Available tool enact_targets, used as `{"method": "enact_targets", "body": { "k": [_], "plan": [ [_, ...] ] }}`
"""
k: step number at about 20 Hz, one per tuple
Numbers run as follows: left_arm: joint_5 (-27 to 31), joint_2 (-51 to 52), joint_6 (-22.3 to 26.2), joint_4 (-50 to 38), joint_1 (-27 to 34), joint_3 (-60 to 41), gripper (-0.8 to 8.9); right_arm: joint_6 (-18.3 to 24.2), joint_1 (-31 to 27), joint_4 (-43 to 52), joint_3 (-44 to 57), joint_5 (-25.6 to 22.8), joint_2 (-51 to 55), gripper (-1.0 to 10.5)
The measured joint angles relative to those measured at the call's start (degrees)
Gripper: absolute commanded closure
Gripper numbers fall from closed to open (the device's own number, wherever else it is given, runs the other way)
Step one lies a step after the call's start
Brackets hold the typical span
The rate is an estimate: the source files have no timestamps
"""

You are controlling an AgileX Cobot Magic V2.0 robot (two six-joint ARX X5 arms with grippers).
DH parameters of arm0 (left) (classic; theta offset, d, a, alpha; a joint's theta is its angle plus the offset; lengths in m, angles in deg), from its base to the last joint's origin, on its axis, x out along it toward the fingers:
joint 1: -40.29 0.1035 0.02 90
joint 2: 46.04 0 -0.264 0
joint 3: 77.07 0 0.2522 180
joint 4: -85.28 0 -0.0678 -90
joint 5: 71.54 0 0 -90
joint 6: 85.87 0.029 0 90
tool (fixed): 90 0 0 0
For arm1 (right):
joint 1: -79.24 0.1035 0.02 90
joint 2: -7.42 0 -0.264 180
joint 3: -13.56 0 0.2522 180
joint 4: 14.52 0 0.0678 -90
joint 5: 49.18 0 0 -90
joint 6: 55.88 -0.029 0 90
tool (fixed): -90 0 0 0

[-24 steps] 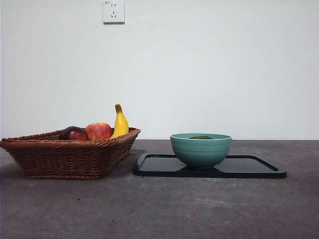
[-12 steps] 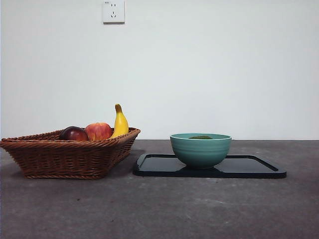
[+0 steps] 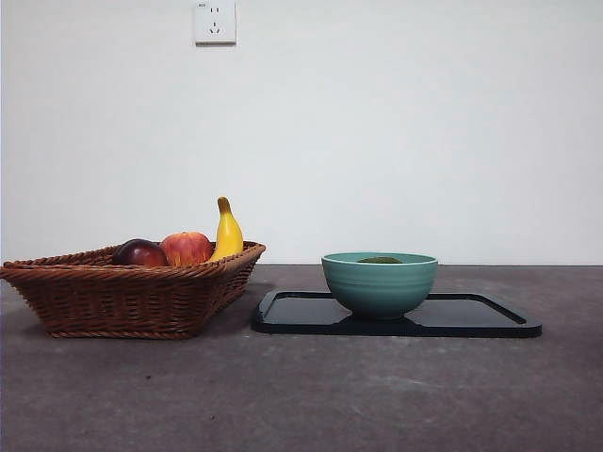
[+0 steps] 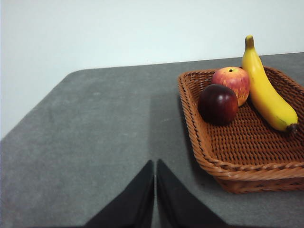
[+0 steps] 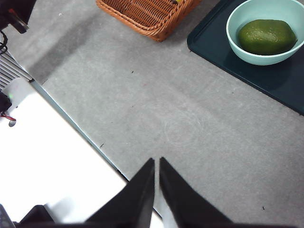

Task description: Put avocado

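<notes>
One avocado [image 5: 267,36], and it lies inside the teal bowl [image 3: 380,283], upper right of the right wrist frame; in the front frame only a dark green sliver [image 3: 380,260] shows above the rim, centre-right. The bowl stands on the dark tray [image 3: 471,318], lower right of centre.

My left gripper [image 4: 155,190] is clenched on nothing, jaws pressed together, at the bottom of its frame over bare grey table [image 3: 301,395], near the wicker basket [image 4: 199,142]. My right gripper [image 5: 156,183] is likewise closed and empty, low in its frame, well apart from the bowl, above the table's near edge. Neither arm shows in the front frame.

Basket, left of the front frame, holds the dark red-purple fruit [image 4: 218,104], the red apple [image 4: 231,83] and the banana [image 4: 266,92]. Wall socket [image 3: 215,21] at the top.

Handling, as I judge it: the avocado looks matte, smooth and rounded, a little longer than wide. Probably light, firm enough for a moderate squeeze; hard pressure could bruise it if it is real. The skin looks dull rather than glossy, so slip seems a small risk. I would take it across the narrow middle, coming from above, since the bowl wall blocks a side approach.

Against the front pictures from a second and half a second ago: nothing differs. Basket, fruit, bowl and tray sit in the same spots. Placement reads as done.
</notes>
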Motion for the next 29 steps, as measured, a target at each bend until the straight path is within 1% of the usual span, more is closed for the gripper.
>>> {"method": "enact_targets", "body": {
  "k": [2, 5, 17, 19, 21, 23, 24, 26, 29],
  "plan": [
    [0.0, 0.0, -1.2, 2.36, 0.0, 0.0, 8.07, 0.0, 0.0, 0.0, 0.0, -0.02, 0.02, 9.4],
    [0.0, 0.0, -1.97, 2.36, 0.0, 0.0, 8.07, 0.0, 0.02, 0.0, 0.0, 0.0, 0.0, 9.4],
    [0.0, 0.0, -2.01, 2.36, 0.0, 0.0, 8.07, 0.0, 0.02, 0.0, 0.0, -0.02, 0.02, 9.4],
    [0.0, 0.0, -2.03, 2.36, 0.0, 0.0, 8.07, 1.29, -1.16, 0.52, 0.0, -0.7, 0.5, 9.4],
    [0.0, 0.0, -2.03, 2.36, 0.0, 0.0, 8.07, 2.75, -6.88, 5.09, 0.85, -1.09, 2.71, 9.4],
    [0.0, 0.0, -2.03, 2.34, 0.0, 0.0, 8.07, 2.78, -14.45, 13.4, 4.61, -0.15, 6.82, 9.4],
    [0.0, -0.02, -2.03, 2.34, 0.0, 0.0, 8.07, 2.78, -19.3, 19.34, 8.24, -0.09, 10.08, 9.4],
    [0.0, 0.0, -2.03, 2.32, 0.0, 0.0, 8.07, 3.37, -26.47, 28.37, 15.63, -0.09, 16.02, 9.4],
    [0.0, -0.02, -2.03, 2.27, 0.0, 0.0, 8.07, 4.63, -34.58, 40.19, 27.06, -0.09, 22.97, 9.4]
  ]
}}
